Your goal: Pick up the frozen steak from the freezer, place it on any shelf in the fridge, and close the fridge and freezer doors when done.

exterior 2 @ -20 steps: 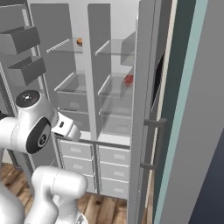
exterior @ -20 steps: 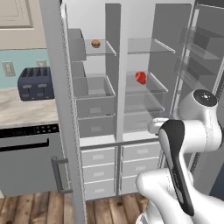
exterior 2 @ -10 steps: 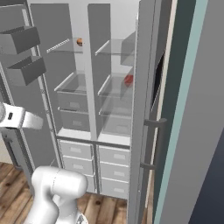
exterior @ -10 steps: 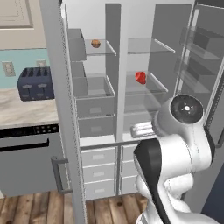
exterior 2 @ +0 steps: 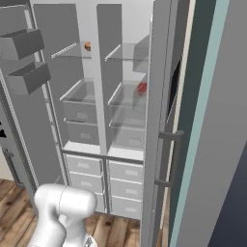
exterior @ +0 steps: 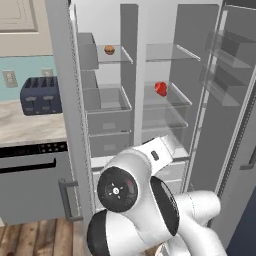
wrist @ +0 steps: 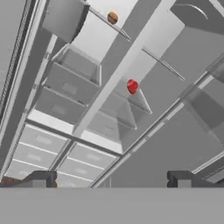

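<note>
**Grey two-door unit open, red steak on a glass shelf, gripper empty**

Grey walls line both compartments of the tall unit in front of you, and both doors stand open. The small bright red chunky frozen steak [exterior: 160, 88] sits on a thin clear glass shelf [exterior: 170, 95] in the right-hand compartment [exterior: 165, 110], the one fitted with several glass shelves, at about mid height. From the right base view the steak [exterior 2: 142, 88] shows just past the edge of the open right door [exterior 2: 161, 120]. In the hand view it [wrist: 132, 86] lies near the centre of the frame, well apart from the fingers.

A small brown-orange round item [exterior: 109, 49] rests on the top shelf of the left-hand compartment [exterior: 107, 105], which holds boxy grey bins. Stacked pale drawers [exterior 2: 103, 181] fill the bottom of both compartments.

Your two-finger gripper [wrist: 109, 180] has its dark finger tips [wrist: 40, 178] spread fully apart with nothing between them; it holds nothing and touches nothing. The white arm [exterior: 140, 195] is folded low before the drawers.

A dark blue toaster [exterior: 40, 95] stands on the counter left of the unit.
</note>
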